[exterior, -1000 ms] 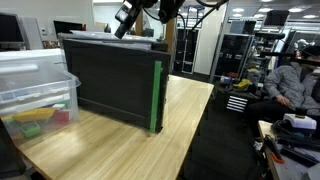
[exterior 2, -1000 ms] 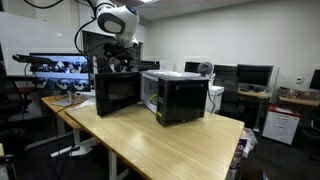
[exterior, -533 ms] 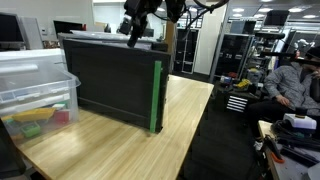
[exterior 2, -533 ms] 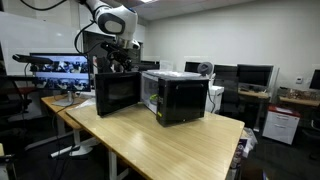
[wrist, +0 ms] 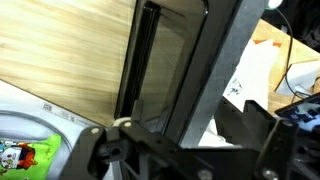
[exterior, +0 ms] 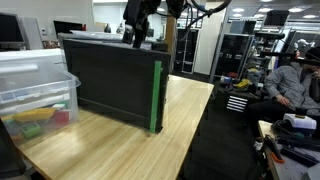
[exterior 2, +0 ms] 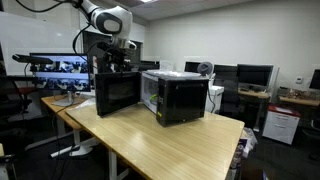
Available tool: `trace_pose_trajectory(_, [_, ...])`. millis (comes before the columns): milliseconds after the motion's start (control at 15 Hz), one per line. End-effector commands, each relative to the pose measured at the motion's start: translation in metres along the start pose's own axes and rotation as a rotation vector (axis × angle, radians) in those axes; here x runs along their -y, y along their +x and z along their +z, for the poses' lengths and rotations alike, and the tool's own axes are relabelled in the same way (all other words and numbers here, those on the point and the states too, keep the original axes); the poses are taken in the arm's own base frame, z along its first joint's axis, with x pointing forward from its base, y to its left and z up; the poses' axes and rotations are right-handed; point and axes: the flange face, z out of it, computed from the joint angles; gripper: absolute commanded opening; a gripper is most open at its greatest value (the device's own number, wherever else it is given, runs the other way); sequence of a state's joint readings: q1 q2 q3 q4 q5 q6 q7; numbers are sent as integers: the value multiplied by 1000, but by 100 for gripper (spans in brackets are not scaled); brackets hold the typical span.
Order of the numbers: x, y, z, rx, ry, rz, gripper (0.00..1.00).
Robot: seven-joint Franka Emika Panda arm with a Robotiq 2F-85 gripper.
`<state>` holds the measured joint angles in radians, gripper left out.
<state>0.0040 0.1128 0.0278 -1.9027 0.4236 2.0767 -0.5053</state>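
Observation:
A black microwave stands on a wooden table with its door swung wide open. In an exterior view the door is a large dark panel with a green edge. My gripper hangs just above the door's top edge, also seen in an exterior view. In the wrist view the gripper is open, its dark fingers on either side of the door's upper edge, which runs diagonally between them. I cannot tell whether the fingers touch it. Nothing is held.
A clear plastic bin with colourful items sits on the table beside the door, and shows in the wrist view. A seated person is beyond the table's far side. Monitors and desks stand behind.
The gripper has shifted a little sideways along the door's top edge and settled closer over it. The door and microwave have not moved.

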Motion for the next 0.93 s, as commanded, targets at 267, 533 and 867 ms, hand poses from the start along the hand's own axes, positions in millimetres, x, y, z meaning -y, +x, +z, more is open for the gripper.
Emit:
trace_pose_trajectory(267, [34, 20, -12, -14, -131, -64, 100])
trace_pose_trajectory(533, [49, 31, -12, -51, -104, -89, 100])
trace_pose_trajectory(867, [54, 26, -4, -28, -72, -86, 100])
